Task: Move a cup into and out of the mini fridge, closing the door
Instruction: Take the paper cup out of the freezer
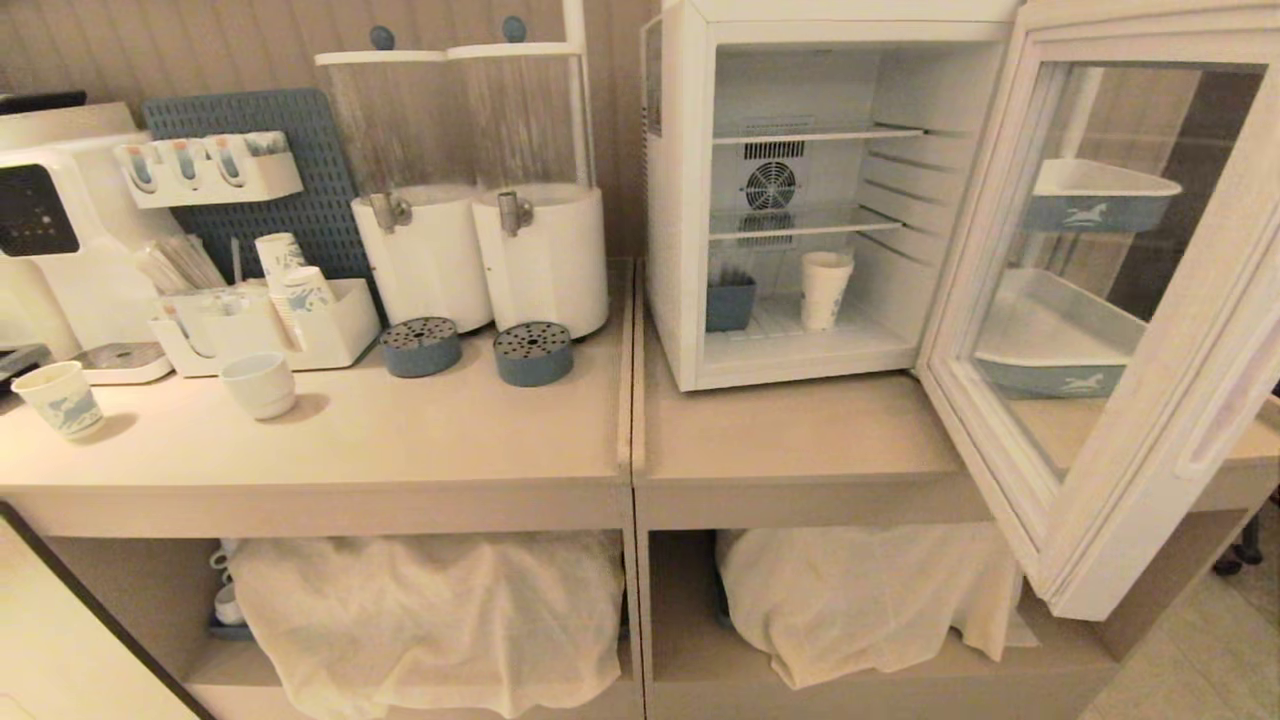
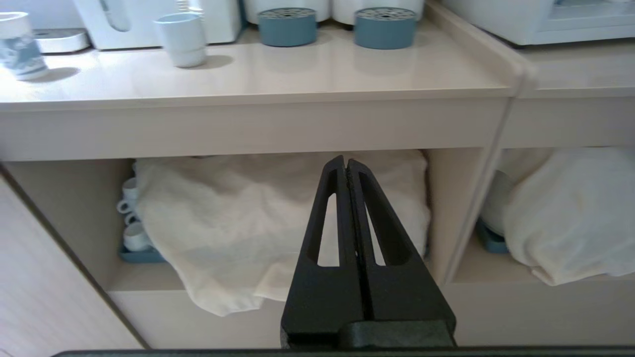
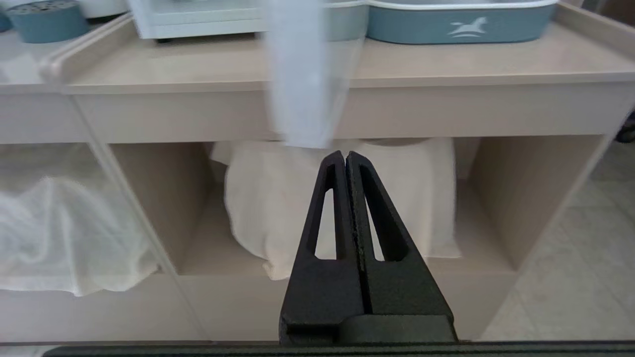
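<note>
Head view: cup (image 1: 826, 289) upright on fridge (image 1: 680, 200) floor, below lower wire shelf, right of blue bin (image 1: 730, 303). Door (image 1: 1120, 300) swung wide open to fridge's right. Neither arm in frame. Right gripper (image 3: 346, 157): jaws fully closed, empty, low before cabinet, under door edge; cup up and ahead. Left gripper (image 2: 345, 162): closed, empty, farther from fridge. Right arm likely nearer.
</note>
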Controlling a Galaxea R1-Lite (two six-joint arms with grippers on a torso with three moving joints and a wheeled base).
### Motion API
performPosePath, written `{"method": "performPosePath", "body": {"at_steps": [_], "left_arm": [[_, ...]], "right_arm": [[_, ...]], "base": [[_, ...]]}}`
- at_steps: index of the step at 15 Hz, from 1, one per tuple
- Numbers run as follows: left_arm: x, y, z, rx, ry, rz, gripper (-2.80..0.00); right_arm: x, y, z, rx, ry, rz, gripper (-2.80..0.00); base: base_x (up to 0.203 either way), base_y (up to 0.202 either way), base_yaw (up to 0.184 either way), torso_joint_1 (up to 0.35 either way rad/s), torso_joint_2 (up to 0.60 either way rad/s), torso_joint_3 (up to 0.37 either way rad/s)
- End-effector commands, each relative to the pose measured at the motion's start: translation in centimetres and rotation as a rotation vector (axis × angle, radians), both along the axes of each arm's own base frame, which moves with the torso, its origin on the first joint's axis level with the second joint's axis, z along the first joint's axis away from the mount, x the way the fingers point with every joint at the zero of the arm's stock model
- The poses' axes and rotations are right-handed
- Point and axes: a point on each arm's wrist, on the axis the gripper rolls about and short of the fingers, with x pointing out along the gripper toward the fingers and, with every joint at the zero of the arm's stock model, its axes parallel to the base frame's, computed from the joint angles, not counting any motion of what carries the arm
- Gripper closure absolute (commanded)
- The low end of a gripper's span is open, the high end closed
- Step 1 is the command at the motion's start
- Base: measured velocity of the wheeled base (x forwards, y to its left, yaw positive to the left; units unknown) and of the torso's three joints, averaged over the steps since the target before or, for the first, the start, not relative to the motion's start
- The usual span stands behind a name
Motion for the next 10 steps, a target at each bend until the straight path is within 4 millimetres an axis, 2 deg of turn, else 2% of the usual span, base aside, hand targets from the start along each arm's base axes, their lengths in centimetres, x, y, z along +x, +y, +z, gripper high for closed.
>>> {"method": "performPosePath", "body": {"at_steps": [1, 10], "left_arm": [[0.15, 0.0, -0.5, -0.001, 0.019, 0.001, 0.0], [0.15, 0.0, -0.48, 0.001, 0.017, 0.002, 0.0]], "right_arm": [[0.0, 0.0, -0.01, 0.0, 0.0, 0.001, 0.0], [0.0, 0.0, -0.01, 0.001, 0.0, 0.001, 0.0]], "base": [[0.0, 0.191, -0.003, 0.0, 0.0, 0.005], [0.0, 0.194, 0.0, 0.003, 0.0, 0.002]]}}
